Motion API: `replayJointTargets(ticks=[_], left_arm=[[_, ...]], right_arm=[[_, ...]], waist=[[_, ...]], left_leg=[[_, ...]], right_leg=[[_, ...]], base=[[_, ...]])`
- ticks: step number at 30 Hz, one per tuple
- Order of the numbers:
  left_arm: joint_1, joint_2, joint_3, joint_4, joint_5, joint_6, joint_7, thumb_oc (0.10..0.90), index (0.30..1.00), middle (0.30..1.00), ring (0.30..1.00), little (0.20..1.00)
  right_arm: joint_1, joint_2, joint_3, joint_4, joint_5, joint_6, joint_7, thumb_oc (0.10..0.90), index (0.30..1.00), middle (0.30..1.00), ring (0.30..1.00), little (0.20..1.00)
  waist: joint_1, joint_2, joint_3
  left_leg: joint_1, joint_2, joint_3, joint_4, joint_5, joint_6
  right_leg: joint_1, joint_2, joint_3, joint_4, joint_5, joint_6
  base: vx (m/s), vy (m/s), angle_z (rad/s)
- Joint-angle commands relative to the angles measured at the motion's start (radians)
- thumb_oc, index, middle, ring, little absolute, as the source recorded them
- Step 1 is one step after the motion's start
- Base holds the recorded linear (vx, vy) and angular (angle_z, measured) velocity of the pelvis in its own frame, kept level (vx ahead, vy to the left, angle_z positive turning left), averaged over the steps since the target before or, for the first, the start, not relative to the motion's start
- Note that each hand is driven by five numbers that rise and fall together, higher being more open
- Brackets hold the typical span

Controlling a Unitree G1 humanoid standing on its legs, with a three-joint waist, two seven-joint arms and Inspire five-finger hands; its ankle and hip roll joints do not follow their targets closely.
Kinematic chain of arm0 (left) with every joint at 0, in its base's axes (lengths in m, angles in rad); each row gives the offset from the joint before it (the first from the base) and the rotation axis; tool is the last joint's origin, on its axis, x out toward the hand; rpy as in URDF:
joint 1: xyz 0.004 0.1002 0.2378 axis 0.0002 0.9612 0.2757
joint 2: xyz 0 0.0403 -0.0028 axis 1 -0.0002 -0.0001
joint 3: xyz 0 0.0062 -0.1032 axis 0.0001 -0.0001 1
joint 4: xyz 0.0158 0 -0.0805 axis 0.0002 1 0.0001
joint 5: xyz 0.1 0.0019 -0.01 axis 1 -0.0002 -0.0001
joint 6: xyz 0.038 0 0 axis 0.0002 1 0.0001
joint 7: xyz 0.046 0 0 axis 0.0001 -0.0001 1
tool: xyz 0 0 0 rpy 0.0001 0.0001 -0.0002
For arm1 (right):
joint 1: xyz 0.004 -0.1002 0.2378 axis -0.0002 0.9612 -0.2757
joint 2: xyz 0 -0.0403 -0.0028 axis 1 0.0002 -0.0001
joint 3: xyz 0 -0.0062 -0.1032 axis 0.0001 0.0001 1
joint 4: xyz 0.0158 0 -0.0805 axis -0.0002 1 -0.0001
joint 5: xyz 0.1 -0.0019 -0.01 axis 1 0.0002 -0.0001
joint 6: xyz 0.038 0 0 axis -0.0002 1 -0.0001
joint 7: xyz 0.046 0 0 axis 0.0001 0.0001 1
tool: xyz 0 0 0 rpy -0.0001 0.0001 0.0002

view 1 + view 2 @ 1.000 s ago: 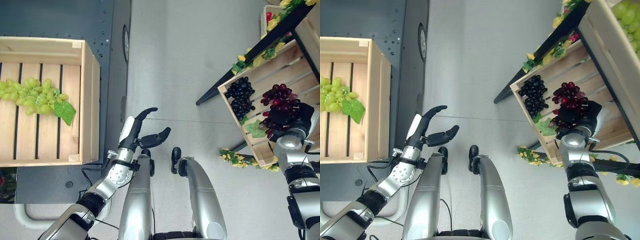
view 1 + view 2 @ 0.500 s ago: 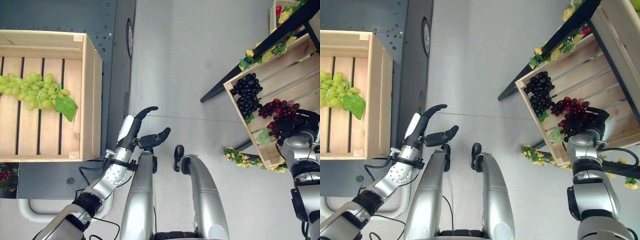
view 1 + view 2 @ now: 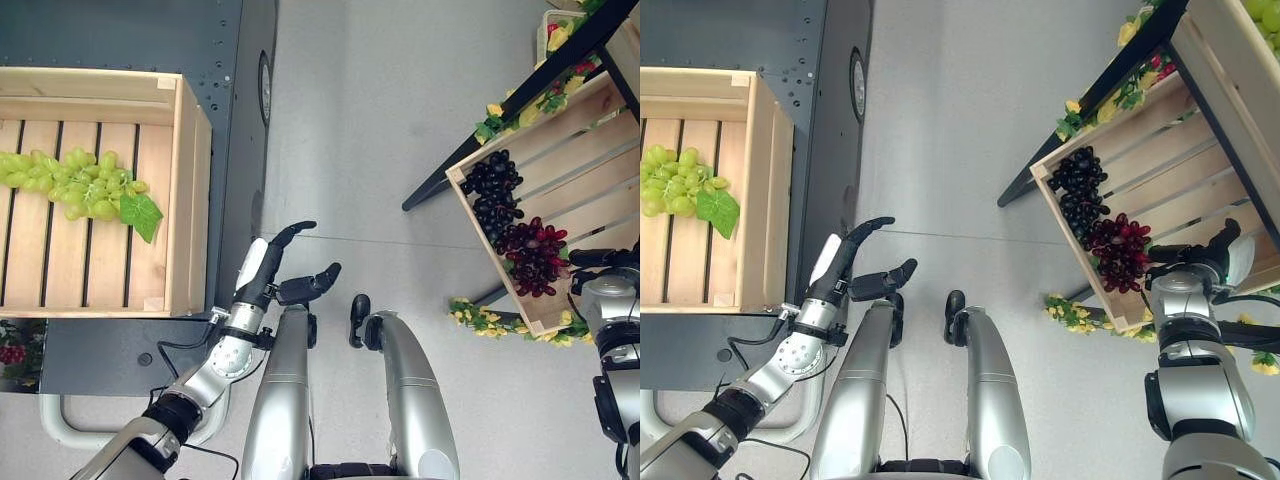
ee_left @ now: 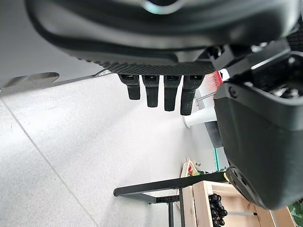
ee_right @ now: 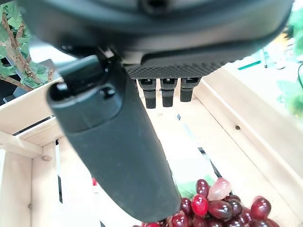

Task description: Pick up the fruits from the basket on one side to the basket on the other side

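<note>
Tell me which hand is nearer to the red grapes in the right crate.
The right hand. It is open beside the red grapes, just past them over the crate. The left hand is far away, above the floor near the other crate.

Grape bunches distributed between two slatted wooden crates.

A bunch of green grapes [image 3: 75,183] with one green leaf lay on the slats of the left crate [image 3: 190,200], toward its far half. In the tilted right crate [image 3: 560,150], a bunch of black grapes [image 3: 490,190] rested against the near-left wall, and a bunch of dark red grapes [image 3: 535,262] lay just below it, touching it, in the crate's lower corner. The red bunch sat free on the slats, apart from the right hand [image 3: 1200,262].
</note>
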Motion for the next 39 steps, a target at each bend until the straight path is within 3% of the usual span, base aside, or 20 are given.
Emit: replayJointTargets(ticks=[1, 10, 12, 14, 19, 24, 26, 28, 35, 39], left_arm=[[0.02, -0.043, -0.005, -0.152, 0.023, -0.147, 0.073, 0.8, 0.9, 0.9, 0.9, 0.9], [-0.006, -0.081, 0.004, -0.197, 0.128, -0.15, 0.158, 0.8, 0.9, 0.9, 0.9, 0.9], [-0.024, -0.084, 0.005, -0.209, 0.224, -0.168, 0.267, 0.8, 0.9, 0.9, 0.9, 0.9], [-0.057, -0.09, 0.027, -0.234, 0.226, -0.182, 0.331, 0.8, 0.9, 0.9, 0.9, 0.9], [-0.125, -0.076, 0.102, -0.311, 0.225, -0.183, 0.387, 0.8, 0.9, 0.9, 0.9, 0.9], [-0.167, -0.011, 0.221, -0.394, 0.232, -0.122, 0.467, 0.8, 0.9, 0.9, 0.9, 0.9], [-0.171, 0.013, 0.261, -0.408, 0.264, -0.073, 0.524, 0.8, 0.9, 0.9, 0.9, 0.9], [-0.16, 0.061, 0.329, -0.386, 0.333, 0.036, 0.613, 0.8, 0.9, 0.9, 0.9, 0.9], [-0.009, 0.077, 0.51, -0.285, 0.34, 0.076, 0.777, 0.8, 0.9, 0.9, 0.9, 0.9], [0.064, 0.068, 0.59, -0.2, 0.364, 0.099, 0.793, 0.8, 0.9, 0.9, 0.9, 0.9]], right_arm=[[-0.022, -0.129, 0.015, -0.05, -0.058, -0.143, -0.018, 0.8, 0.9, 0.9, 0.9, 0.9], [0.095, 0.028, 0.097, -0.367, -0.134, -0.245, -0.006, 0.8, 0.9, 0.9, 0.9, 0.9], [0.126, 0.072, 0.129, -0.427, -0.163, -0.267, 0.006, 0.8, 0.9, 0.9, 0.9, 0.9], [0.153, 0.116, 0.179, -0.479, -0.217, -0.282, 0.008, 0.8, 0.9, 0.9, 0.9, 0.9], [0.174, 0.161, 0.234, -0.494, -0.256, -0.285, 0.007, 0.8, 0.9, 0.9, 0.9, 0.9], [0.184, 0.19, 0.25, -0.478, -0.257, -0.272, 0.038, 0.8, 0.9, 0.9, 0.9, 0.9], [0.19, 0.2, 0.249, -0.476, -0.23, -0.265, 0.053, 0.8, 0.9, 0.9, 0.9, 0.9], [0.222, 0.213, 0.23, -0.466, -0.219, -0.265, 0.057, 0.8, 0.9, 0.9, 0.9, 0.9], [0.32, 0.221, 0.221, -0.492, -0.282, -0.217, 0.056, 0.8, 0.9, 0.9, 0.9, 0.9], [0.373, 0.219, 0.219, -0.486, -0.285, -0.209, 0.06, 0.8, 0.9, 0.9, 0.9, 0.9]], waist=[[0.0, 0.04, -0.013], [-0.024, 0.064, -0.013], [-0.032, 0.076, -0.013], [-0.04, 0.084, -0.013], [-0.043, 0.092, -0.013], [-0.038, 0.108, -0.013], [-0.037, 0.114, -0.013], [-0.036, 0.126, -0.013], [-0.014, 0.145, -0.013], [0.001, 0.146, -0.013]], left_leg=[[0.11, -0.041, 0.06, -0.001, -0.107, 0.038], [0.14, -0.045, 0.082, -0.048, -0.084, 0.038], [0.152, -0.046, 0.091, -0.072, -0.078, 0.037], [0.162, -0.046, 0.1, -0.093, -0.071, 0.037], [0.172, -0.046, 0.106, -0.096, -0.064, 0.032], [0.217, -0.05, 0.108, -0.118, -0.058, 0.021], [0.233, -0.051, 0.105, -0.126, -0.049, 0.015], [0.269, -0.051, 0.097, -0.139, -0.024, 0.003], [0.293, -0.066, 0.09, -0.144, 0.013, -0.017], [0.294, -0.072, 0.087, -0.155, 0.017, -0.013]], right_leg=[[0.15, 0.014, -0.069, 0.023, -0.054, -0.023], [0.158, 0.003, -0.061, 0.023, -0.066, -0.029], [0.161, -0.001, -0.056, 0.013, -0.068, -0.027], [0.164, -0.002, -0.052, 0.003, -0.071, -0.027], [0.173, -0.012, -0.057, 0.005, -0.075, -0.029], [0.219, -0.028, -0.061, -0.006, -0.089, -0.034], [0.239, -0.032, -0.063, -0.015, -0.09, -0.038], [0.284, -0.04, -0.063, -0.039, -0.089, -0.044], [0.325, -0.065, -0.072, -0.056, -0.102, -0.057], [0.324, -0.071, -0.081, -0.048, -0.11, -0.065]], base=[[0.03, 0.074, -0.04], [0.02, 0.083, 0.0], [-0.01, 0.113, 0.05], [-0.02, 0.104, 0.09], [0.0, 0.025, 0.01], [0.02, 0.024, 0.11], [0.05, 0.026, 0.12], [0.08, 0.039, 0.13], [0.05, 0.037, 0.13], [0.02, 0.017, 0.14]])
